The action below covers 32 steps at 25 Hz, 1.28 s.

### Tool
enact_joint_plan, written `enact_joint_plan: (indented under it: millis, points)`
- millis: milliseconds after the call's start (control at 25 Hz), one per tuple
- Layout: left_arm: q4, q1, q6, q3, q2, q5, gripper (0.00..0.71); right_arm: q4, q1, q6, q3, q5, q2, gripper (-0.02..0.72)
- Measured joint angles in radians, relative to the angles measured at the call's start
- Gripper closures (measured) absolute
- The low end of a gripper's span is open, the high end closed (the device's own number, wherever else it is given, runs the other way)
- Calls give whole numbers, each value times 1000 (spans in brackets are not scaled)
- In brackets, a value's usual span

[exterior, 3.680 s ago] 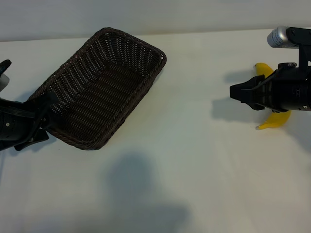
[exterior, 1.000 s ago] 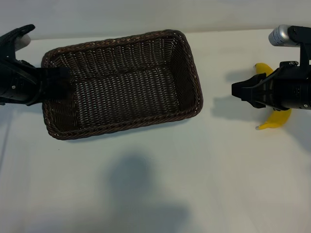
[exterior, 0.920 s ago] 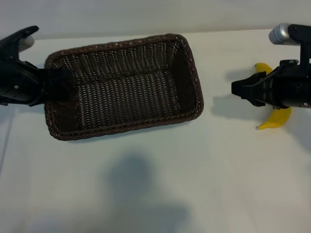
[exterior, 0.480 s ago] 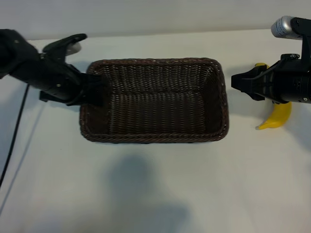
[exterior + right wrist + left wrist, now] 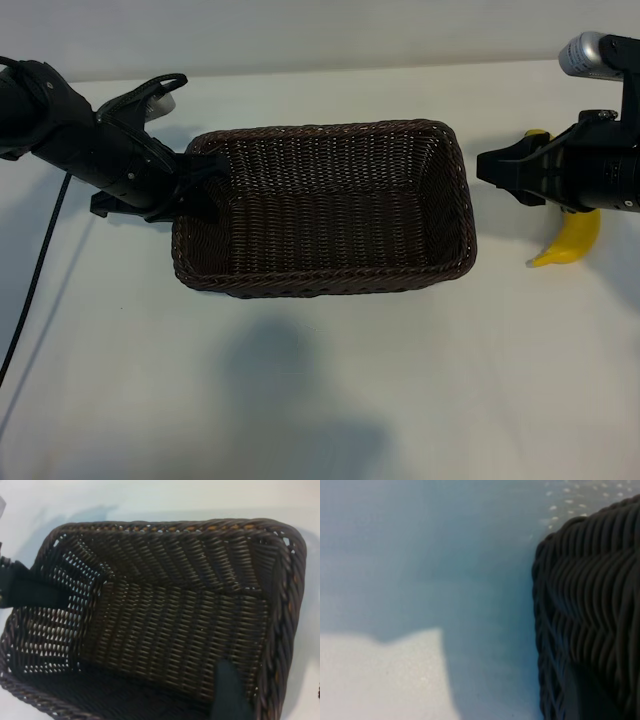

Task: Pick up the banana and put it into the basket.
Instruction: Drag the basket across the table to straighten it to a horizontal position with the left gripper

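The dark brown wicker basket (image 5: 322,288) lies square on the white table in the middle of the exterior view and holds nothing. My left gripper (image 5: 190,188) is shut on the basket's left short wall; one of its black fingers (image 5: 31,591) shows against that wall in the right wrist view. The left wrist view shows only a basket corner (image 5: 590,605) over the table. The yellow banana (image 5: 572,240) lies on the table at the far right, partly hidden under my right arm. My right gripper (image 5: 488,170) hovers open and empty just right of the basket's right rim, one fingertip (image 5: 227,692) showing over the basket (image 5: 175,625).
A black cable (image 5: 35,285) trails from the left arm across the table's left side. The white table (image 5: 420,380) stretches bare in front of the basket, with a soft shadow (image 5: 290,400) on it. The table's back edge meets a pale wall.
My left gripper has dragged the basket rightwards and turned it square, its right rim now close to the right gripper. The right gripper and banana have barely moved.
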State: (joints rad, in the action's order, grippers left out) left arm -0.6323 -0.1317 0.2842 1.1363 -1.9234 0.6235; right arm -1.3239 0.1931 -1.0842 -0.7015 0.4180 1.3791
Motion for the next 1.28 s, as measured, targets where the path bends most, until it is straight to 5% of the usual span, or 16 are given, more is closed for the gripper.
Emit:
enact_joint_plan:
  millis: [240, 640, 1280]
  points:
    - [8, 0, 0, 0, 0, 17, 525, -2, 0, 0, 0, 0, 0, 269]
    - [9, 0, 2, 7, 1, 45, 97, -4, 0, 0, 0, 0, 0, 269]
    - [175, 0, -71, 7, 182, 186, 124, -5, 0, 0, 0, -3, 0, 269]
